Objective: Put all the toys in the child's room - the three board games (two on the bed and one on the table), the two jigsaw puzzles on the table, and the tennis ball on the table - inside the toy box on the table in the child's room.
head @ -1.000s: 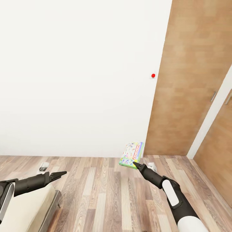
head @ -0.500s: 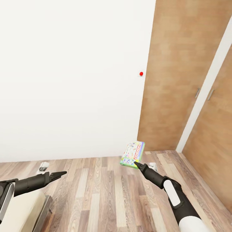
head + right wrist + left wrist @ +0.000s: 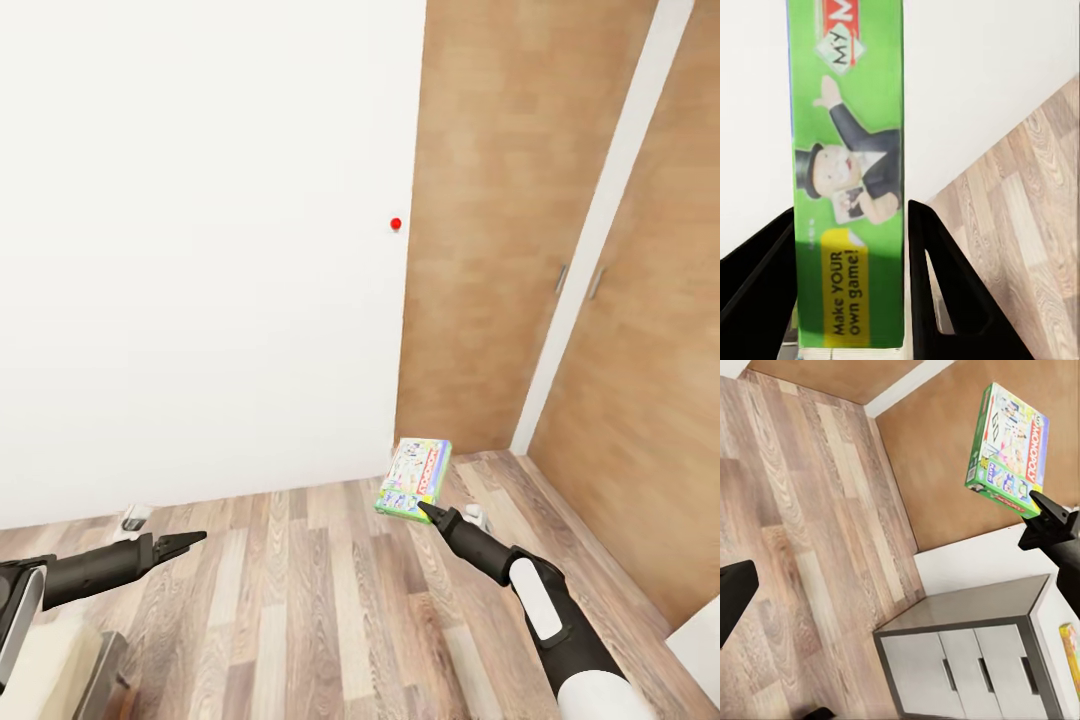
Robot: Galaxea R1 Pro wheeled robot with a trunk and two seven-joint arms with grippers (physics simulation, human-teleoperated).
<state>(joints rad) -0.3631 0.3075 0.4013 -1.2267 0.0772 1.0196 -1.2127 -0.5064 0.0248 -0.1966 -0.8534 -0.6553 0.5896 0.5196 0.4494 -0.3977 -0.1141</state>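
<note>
My right gripper (image 3: 425,512) is shut on the lower edge of a green, yellow and red board game (image 3: 412,480) and holds it upright above the wooden floor. In the right wrist view the game's green side (image 3: 847,172) stands between the two dark fingers (image 3: 937,292). The left wrist view has the same game (image 3: 1009,446) with the right gripper (image 3: 1044,519) under it. Beyond them stands the table's dark grey corner section (image 3: 967,607) with white drawer fronts (image 3: 960,667). My left gripper (image 3: 185,545) hangs open and holds nothing. A corner of the bed (image 3: 40,670) sits at lower left.
A white wall (image 3: 200,250) with a small red dot (image 3: 396,224) faces me. Wooden wardrobe doors (image 3: 500,200) stand to its right, and another door (image 3: 650,350) runs along the right side. A yellow edge (image 3: 1071,656) lies on the table's light top.
The camera has turned right, so the wall, red dot and doors slid left and most of the bed left the picture. Both arms keep their pose, and the game stays gripped.
</note>
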